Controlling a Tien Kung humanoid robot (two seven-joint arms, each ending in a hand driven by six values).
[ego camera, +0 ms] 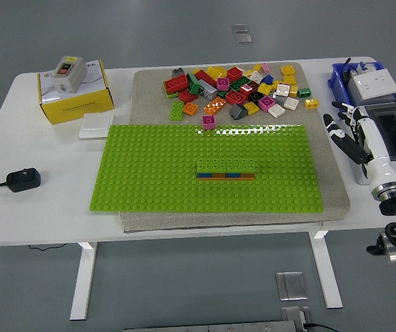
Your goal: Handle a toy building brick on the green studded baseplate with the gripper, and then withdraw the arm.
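A green studded baseplate [184,173] lies on a grey mat in the middle of the table. A short stack of bricks [226,169] stands on it right of centre: green on top, with orange and blue under it. A magenta brick [209,122] sits at the plate's far edge. My right hand [346,131] is off the plate to the right, near the table's right edge, with its fingers spread and holding nothing. The left arm is out of view.
A pile of loose coloured bricks [239,90] lies on the mat behind the plate. A yellow box [75,98] with a grey device stands at the back left, a black plug [23,180] at the left. A blue bin [363,83] and a grey box [391,135] stand at the right edge.
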